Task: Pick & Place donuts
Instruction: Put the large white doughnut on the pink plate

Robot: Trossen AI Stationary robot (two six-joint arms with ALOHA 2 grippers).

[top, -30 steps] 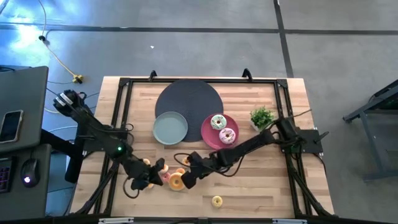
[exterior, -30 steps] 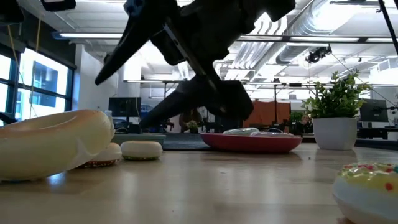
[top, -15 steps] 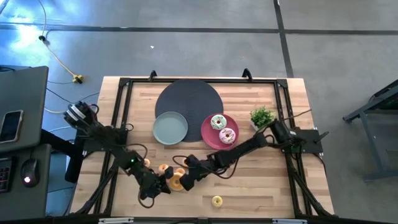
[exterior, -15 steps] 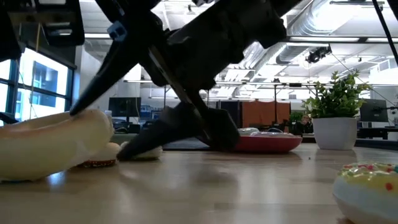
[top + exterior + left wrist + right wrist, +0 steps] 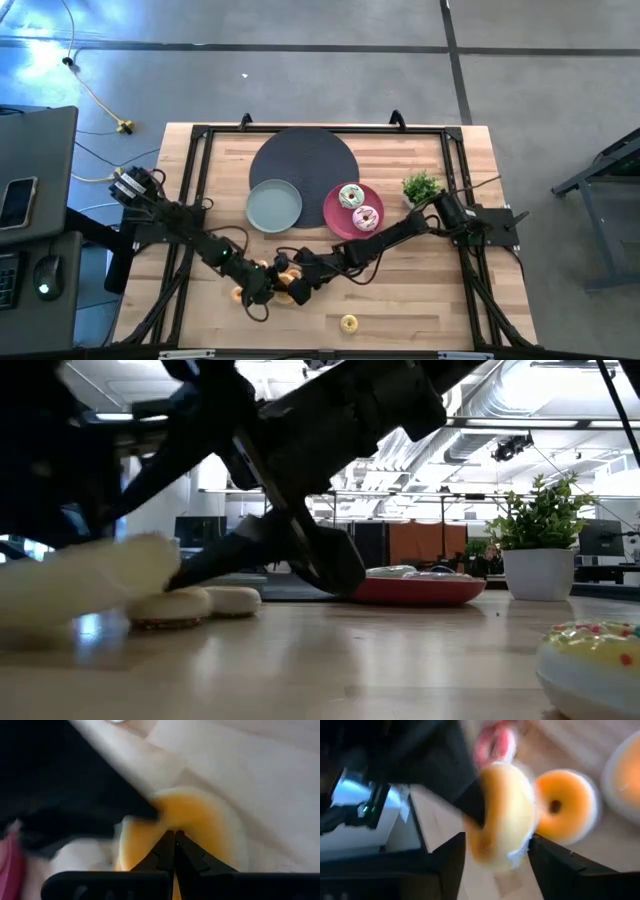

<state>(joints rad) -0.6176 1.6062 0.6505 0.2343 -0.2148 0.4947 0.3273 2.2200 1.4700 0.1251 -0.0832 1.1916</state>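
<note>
From above, we see both arms meeting at the front of the surface (image 5: 420,300). The right gripper (image 5: 296,287) and left gripper (image 5: 262,290) crowd a cluster of small donuts (image 5: 283,281). One yellow donut (image 5: 348,322) lies apart, nearer the front edge. Two iced donuts (image 5: 357,206) sit on the pink plate (image 5: 335,216); the grey-green plate (image 5: 272,205) is bare.

At surface height, two small donuts (image 5: 195,605) lie side by side, with a larger pale one (image 5: 90,575) to their left and a sprinkled one (image 5: 592,650) at the right edge.

In the left wrist view, the fingers (image 5: 167,847) are pressed together with nothing between them, their tips against an orange donut (image 5: 200,827).

In the right wrist view, the fingers (image 5: 451,865) are closing around a tilted orange donut (image 5: 502,817); another orange one (image 5: 564,806) and a pink one (image 5: 492,745) lie beyond.

We judge the right arm should lift straight up, and the left should back off first, since the two could collide.
</note>
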